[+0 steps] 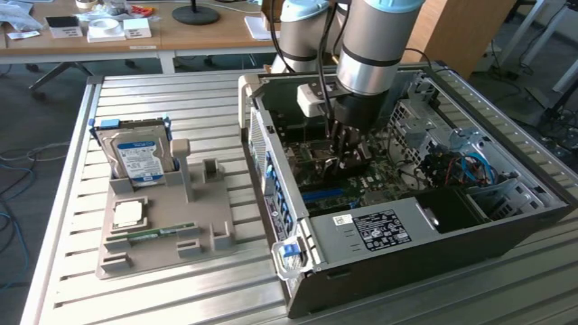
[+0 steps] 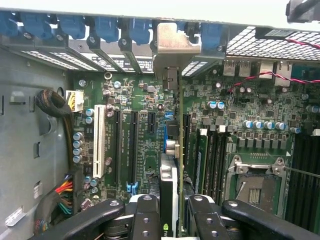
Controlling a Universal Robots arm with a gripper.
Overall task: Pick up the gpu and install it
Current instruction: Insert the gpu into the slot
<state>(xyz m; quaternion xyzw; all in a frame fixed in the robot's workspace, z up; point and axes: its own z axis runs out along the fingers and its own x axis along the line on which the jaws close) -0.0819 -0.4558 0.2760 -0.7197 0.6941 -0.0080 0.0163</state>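
Nearest me, on the slatted metal table point(image 1: 181, 298), the grey parts holder point(image 1: 212, 233) sits at the exterior view's left. A green memory stick point(image 1: 153, 235) lies flat at its near end, a square processor chip point(image 1: 129, 214) lies just beyond it, and the silver hard drive point(image 1: 140, 159) stands upright at the far end.

At the exterior view's right the open computer case point(image 1: 434, 257) lies on its side, with the labelled power supply point(image 1: 380, 230) at its near corner. Beyond that, my arm reaches straight down into the case, and the gripper point(image 1: 348, 152) is low over the motherboard point(image 1: 361, 183).

In the wrist view the gripper point(image 2: 170, 212) is clamped on the gpu point(image 2: 169, 180), with one of the black fingers point(image 2: 146, 215) pressed against each face. The card stands on its edge, running along the row of expansion slots point(image 2: 127, 145), just beside the memory sockets point(image 2: 212, 160). Its metal bracket point(image 2: 172, 47) is at the case's rear wall, among the blue slot latches point(image 2: 107, 27). I cannot tell whether its lower edge has entered a slot.

Far off, wooden desks point(image 1: 162, 34) hold small boxes.
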